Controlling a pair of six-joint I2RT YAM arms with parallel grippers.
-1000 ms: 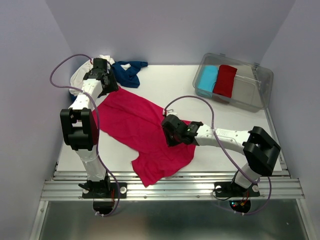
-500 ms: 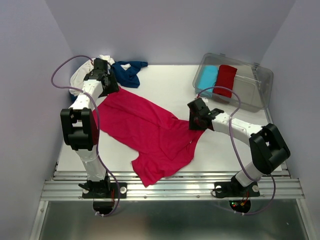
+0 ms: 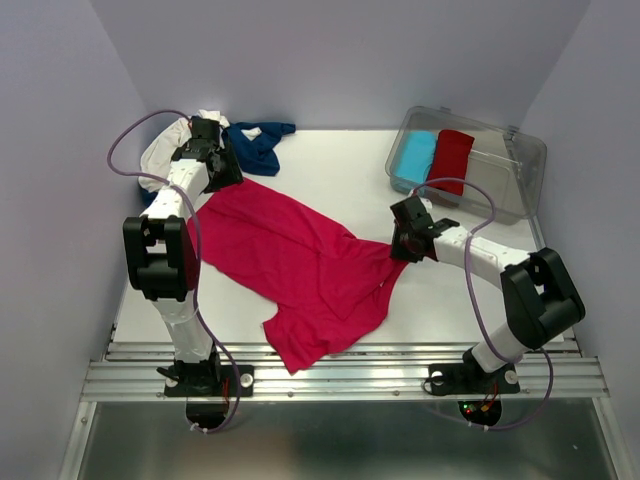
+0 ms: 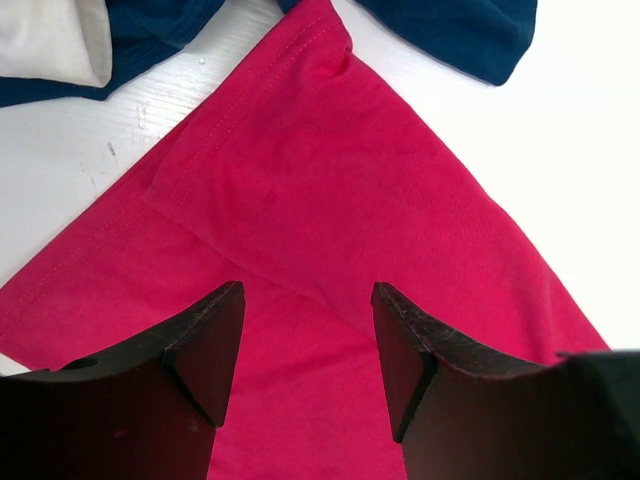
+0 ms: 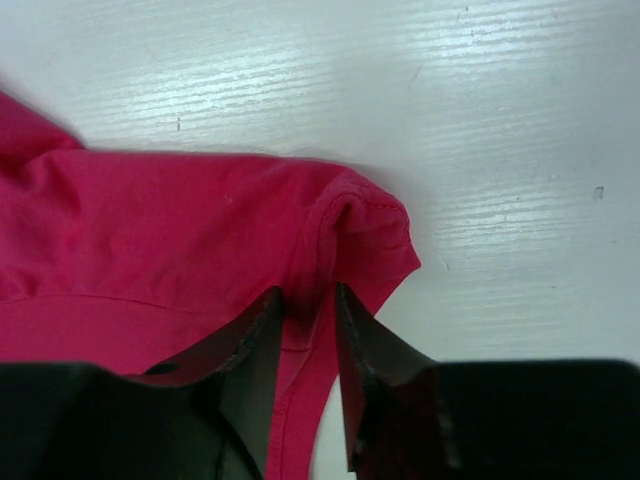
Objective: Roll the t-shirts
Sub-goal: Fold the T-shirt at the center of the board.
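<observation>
While the left arm (image 3: 178, 195) blocks the far-left corner from above, much of the cream-white t-shirt (image 3: 160, 150) sits hidden behind it, and only a scrap of it shows at the top edge of the left wrist view. The left jaws stand apart over a folded corner of the pink-red t-shirt (image 3: 290, 265). Whether their tips touch the cloth, I cannot tell. Over on the right, the right jaws are closing on a bunched bit of that shirt's hem, and their own black bulk cuts off everything nearer.

The navy t-shirt (image 3: 258, 145) lies crumpled at the far edge of the desk (image 3: 340, 175), just beside the pink-red one's far corner. White desk shows between the right jaws and the far edge. A see-through bin (image 3: 495, 185) fills the far-right corner, a light-blue roll (image 3: 415, 155) beside a darker red roll (image 3: 450, 160) inside.

The pink-red shirt lies spread across the middle. Its long axis runs diagonally from far left, under the left jaws, to the near middle, where a corner laps the front edge. A side point stretches right to the right jaws.
</observation>
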